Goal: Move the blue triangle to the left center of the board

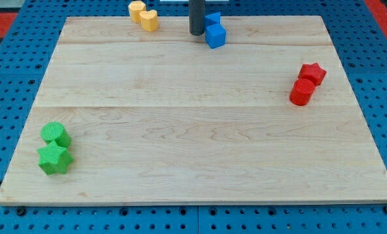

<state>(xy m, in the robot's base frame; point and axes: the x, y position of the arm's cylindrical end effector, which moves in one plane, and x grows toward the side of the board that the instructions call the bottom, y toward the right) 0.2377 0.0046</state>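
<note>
Two blue blocks stand touching at the view's top centre: a blue cube [215, 36] in front and the blue triangle [213, 19] just behind it, partly hidden by the rod. My tip [197, 33] rests on the board right beside the left side of the blue blocks, close to or touching them. The rod rises out of the view's top edge.
Two yellow blocks [143, 15] sit at the top edge, left of my tip. A red star [313, 73] and a red cylinder [302, 92] sit at the right. A green cylinder [55, 134] and a green star [54, 158] sit at the bottom left. The wooden board [193, 130] lies on a blue pegboard.
</note>
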